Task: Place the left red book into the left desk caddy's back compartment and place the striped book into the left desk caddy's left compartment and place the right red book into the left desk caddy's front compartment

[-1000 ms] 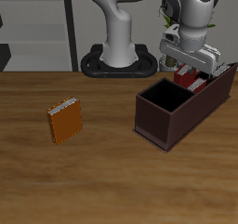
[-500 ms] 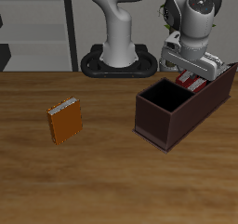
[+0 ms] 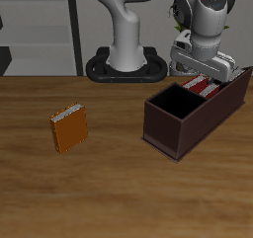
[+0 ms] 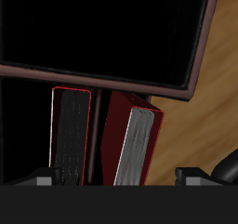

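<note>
The left desk caddy (image 3: 188, 128) is a dark maroon box lying near the table's back. My gripper (image 3: 205, 72) hovers just above its narrow slots at the far end, open and empty. In the wrist view my gripper (image 4: 116, 178) has its fingers (image 4: 42, 179) spread wide over two red-covered books standing on edge in neighbouring slots. One book (image 4: 70, 135) shows a dark grey edge framed in red; the other (image 4: 130, 139) shows a crimson cover and pale page edges. They appear as red and whitish strips in the exterior view (image 3: 205, 85). I cannot make out the striped book. The large square compartment (image 4: 93, 23) is dark and empty.
A plain orange book (image 3: 69, 129) stands upright on the wooden table well away from the caddy, nearer the middle. The robot's base (image 3: 126, 64) stands at the table's back. Shelving stands behind the table.
My gripper has lifted a little above the caddy's slots and holds nothing. One red book has shifted in its slot; the other, the caddy and the orange book have not moved.
</note>
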